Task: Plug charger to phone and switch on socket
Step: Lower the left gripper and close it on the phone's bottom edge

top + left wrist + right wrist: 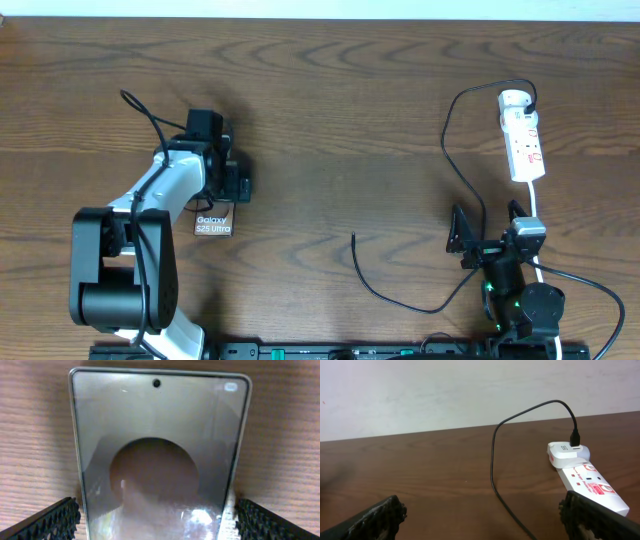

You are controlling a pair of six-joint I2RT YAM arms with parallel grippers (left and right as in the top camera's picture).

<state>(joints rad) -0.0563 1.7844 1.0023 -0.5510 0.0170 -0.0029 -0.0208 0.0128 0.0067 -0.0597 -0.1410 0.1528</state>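
Observation:
The phone (214, 225) lies flat on the table with white "Galaxy S25 Ultra" lettering showing; its far end is hidden under my left gripper (222, 195). In the left wrist view the phone's glossy face (157, 430) fills the middle of the frame. The left gripper (157, 520) is open, one finger close beside each long edge. The charger cable (447, 140) runs from the socket's far end in a loop to its free tip (353, 237) on the table. The white socket (523, 140) lies at the far right. My right gripper (488, 228) is open and empty, with the cable (492, 460) and the socket (590, 482) ahead of it.
The charger's black connector (575, 437) sits in a white adapter (567, 455) on the far end of the socket. The socket's white cord (537, 215) runs down past the right arm. The table's front edge holds the arm bases (120, 290).

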